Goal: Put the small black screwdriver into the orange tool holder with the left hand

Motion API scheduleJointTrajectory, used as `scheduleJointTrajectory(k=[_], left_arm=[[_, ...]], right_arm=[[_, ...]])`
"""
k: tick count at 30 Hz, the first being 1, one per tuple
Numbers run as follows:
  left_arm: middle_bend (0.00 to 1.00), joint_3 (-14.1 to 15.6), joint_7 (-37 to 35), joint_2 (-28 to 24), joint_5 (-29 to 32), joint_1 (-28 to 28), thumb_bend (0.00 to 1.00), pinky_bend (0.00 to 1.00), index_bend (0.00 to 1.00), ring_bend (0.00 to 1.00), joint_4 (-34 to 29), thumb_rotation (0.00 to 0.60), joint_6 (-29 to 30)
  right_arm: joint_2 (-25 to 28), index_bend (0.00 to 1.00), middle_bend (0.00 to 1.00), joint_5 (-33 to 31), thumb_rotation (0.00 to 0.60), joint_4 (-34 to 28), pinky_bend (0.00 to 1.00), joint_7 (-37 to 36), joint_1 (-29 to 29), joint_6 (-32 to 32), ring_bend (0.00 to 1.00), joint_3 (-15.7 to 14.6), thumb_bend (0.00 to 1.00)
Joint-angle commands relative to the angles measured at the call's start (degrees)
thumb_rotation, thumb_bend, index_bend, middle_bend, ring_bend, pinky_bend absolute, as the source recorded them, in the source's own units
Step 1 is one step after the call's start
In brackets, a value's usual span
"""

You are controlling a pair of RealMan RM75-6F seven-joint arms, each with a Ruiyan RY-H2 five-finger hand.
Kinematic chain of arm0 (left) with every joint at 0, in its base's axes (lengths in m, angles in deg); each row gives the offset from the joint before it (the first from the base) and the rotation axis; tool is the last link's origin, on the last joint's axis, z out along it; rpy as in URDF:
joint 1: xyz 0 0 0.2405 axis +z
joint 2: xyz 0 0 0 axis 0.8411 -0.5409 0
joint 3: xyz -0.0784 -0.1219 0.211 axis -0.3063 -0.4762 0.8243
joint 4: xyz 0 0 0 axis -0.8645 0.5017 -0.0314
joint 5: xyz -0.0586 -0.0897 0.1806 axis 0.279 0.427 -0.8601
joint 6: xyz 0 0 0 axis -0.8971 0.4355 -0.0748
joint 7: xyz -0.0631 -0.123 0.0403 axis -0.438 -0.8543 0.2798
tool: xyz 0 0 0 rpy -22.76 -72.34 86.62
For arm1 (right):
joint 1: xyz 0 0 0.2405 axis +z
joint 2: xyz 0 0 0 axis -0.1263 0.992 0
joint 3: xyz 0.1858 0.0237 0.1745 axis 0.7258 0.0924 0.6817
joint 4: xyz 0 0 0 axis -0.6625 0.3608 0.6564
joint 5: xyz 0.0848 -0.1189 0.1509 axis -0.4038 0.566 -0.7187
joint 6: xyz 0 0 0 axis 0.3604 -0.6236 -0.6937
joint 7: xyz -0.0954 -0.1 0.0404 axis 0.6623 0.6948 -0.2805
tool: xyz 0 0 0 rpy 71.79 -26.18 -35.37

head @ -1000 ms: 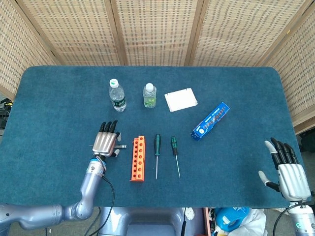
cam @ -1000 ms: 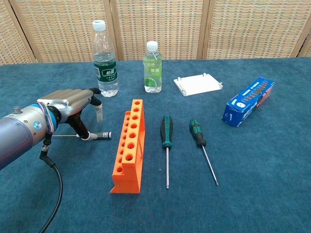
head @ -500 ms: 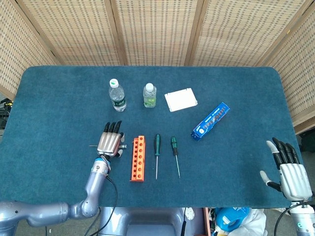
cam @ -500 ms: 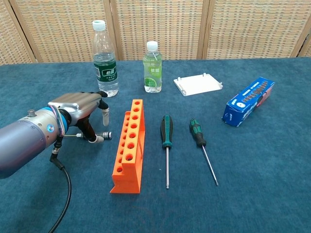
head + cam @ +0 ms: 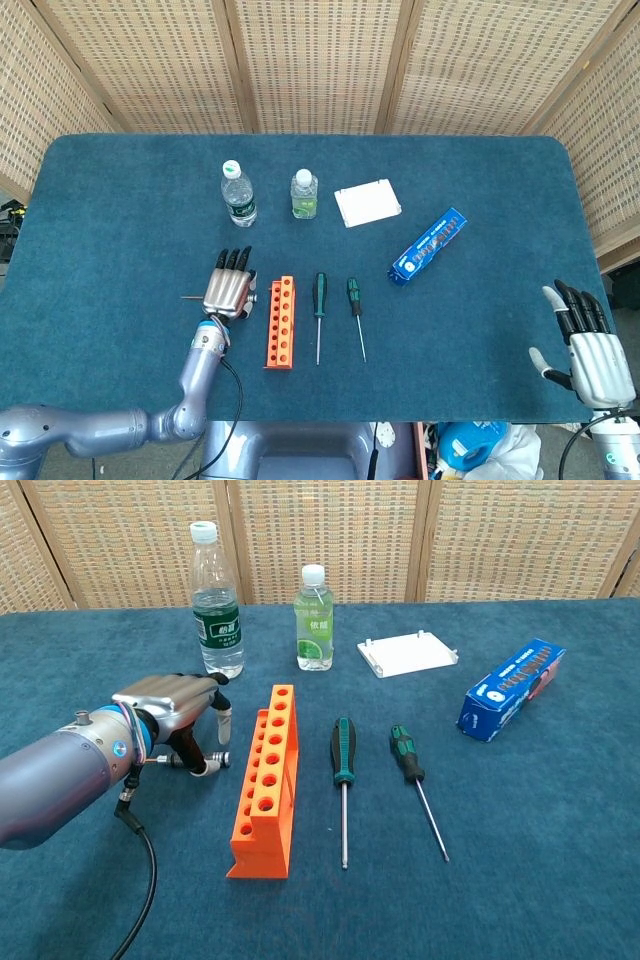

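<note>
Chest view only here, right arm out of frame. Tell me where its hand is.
Observer: The right hand shows at the table's near right corner, fingers spread, holding nothing.
Operator: Now give me the left side from above.
Observer: The left hand holds the screwdriver just left of the holder; the shaft tip pokes out past the hand's left side, pointing away from the holder.

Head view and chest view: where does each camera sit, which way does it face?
Head view: high, looking steeply down on the blue felt table; left hand and right hand show.
Chest view: low at the near edge, looking across toward the wicker screen; only the left hand.
Shared: left hand, orange tool holder.
</note>
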Motion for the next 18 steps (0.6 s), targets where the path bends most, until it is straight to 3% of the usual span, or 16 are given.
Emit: scheduleJointTrajectory(k=[1,18], left_arm=[[0.01,0.1,0.1,0.1,0.2,-0.1,0.30,0.00,0.48,0.00,0.2,0.600,0.0],[0.03,1.2,0.4,1.3,1.2,-0.6,0.30,0.00,0.57,0.00,1.9,0.600,0.2]], right_arm=[[0.0,0.00,0.00,0.0,0.600,0.0,0.00,-0.1,0.0,0.0,0.00,0.0,0.28],[0.2,0.00,0.00,0.2,0.600,0.1,0.00,-0.5,-0.2,-0.4,0.00,0.0,0.28]])
